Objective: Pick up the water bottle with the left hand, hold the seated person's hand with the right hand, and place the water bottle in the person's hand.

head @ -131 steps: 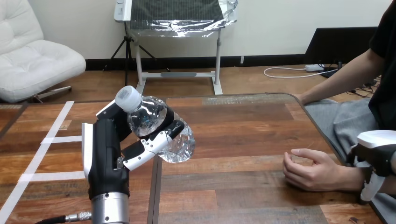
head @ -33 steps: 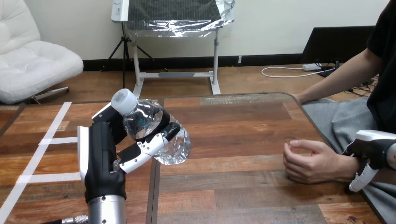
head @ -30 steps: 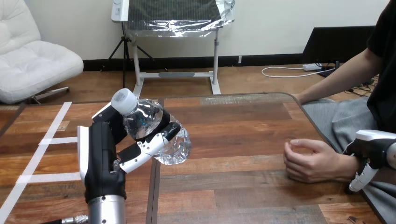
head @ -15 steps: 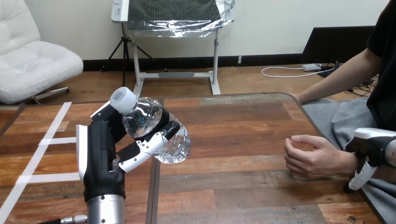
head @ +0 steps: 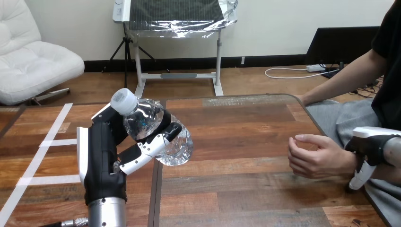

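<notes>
Left hand: the left hand point(head: 101, 156) is clenched round the water bottle point(head: 156, 130). It holds the bottle clear above the left part of the table point(head: 246, 127), tilted with its cap up and to the left.
Right hand: the right hand point(head: 371, 146) sits against the person's wrist at the right edge; whether it grips the wrist cannot be told.
Person's hand: the person's hand point(head: 317, 158) rests near the table's right edge, loosely curled and well apart from the bottle.
Step in hand: probably securing the person's hand before the handover.
Doing it well: steady the wrist gently and turn the palm upward. Then carry the bottle across level and seat its body in the palm before letting go.
In the way: only bare wood lies between bottle and hand, but the curled hand leaves little room to receive it.
Around: white tape strips point(head: 47, 142) mark the table's left side.
</notes>
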### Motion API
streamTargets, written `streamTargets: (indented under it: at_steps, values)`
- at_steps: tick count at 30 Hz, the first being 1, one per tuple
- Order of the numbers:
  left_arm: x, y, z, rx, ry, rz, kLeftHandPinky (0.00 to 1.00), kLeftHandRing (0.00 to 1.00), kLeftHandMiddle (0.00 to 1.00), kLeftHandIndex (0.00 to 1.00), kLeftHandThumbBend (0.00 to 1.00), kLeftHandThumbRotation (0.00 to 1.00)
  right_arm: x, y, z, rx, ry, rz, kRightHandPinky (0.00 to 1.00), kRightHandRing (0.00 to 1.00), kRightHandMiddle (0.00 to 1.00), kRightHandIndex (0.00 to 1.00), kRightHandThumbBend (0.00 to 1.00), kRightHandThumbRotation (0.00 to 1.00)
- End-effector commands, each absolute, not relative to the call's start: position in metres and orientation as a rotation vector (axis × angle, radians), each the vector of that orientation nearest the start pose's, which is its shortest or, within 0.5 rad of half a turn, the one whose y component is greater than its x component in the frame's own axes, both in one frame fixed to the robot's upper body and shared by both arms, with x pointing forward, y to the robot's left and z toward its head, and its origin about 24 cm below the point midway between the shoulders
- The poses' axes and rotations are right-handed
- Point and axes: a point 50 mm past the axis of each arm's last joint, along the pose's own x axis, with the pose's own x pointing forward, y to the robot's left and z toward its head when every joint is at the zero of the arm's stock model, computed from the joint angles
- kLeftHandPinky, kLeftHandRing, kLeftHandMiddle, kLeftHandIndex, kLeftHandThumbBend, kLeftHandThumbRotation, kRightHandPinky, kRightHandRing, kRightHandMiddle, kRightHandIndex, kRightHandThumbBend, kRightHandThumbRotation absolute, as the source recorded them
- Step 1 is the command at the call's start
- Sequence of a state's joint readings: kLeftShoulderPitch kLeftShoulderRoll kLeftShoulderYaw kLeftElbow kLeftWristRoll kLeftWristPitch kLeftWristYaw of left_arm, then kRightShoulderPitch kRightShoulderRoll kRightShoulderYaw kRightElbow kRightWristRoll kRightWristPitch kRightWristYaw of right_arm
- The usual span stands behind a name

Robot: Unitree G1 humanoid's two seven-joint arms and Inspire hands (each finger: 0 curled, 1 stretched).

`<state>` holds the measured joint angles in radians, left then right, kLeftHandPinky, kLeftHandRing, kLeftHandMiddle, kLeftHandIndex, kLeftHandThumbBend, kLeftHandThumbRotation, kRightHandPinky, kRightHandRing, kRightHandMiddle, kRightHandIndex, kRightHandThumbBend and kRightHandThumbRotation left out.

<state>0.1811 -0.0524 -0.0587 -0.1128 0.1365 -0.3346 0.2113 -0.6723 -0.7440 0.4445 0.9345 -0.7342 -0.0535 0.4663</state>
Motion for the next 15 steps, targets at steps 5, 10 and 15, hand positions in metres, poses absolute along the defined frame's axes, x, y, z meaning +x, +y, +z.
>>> streamTargets:
  at_steps: [5,10,15]
  values:
    - [0.2193,0.1429,0.0847,0.013,-0.398,0.202,0.37,0.4,0.44,0.48,0.64,0.0,0.3219,-0.2836,0.0214,-1.514,0.756,0.614,0.53,0.63,0.73,0.71,0.67,0.0]
    - [0.2193,0.1428,0.0846,0.013,-0.402,0.199,0.37,0.4,0.44,0.48,0.64,0.0,0.3218,-0.283,0.0203,-1.535,0.756,0.631,0.58,0.67,0.76,0.7,0.67,0.0]
    - [0.2193,0.143,0.0841,0.015,-0.403,0.195,0.37,0.4,0.44,0.48,0.64,0.0,0.322,-0.2817,0.0185,-1.559,0.757,0.631,0.57,0.66,0.75,0.71,0.68,0.0]
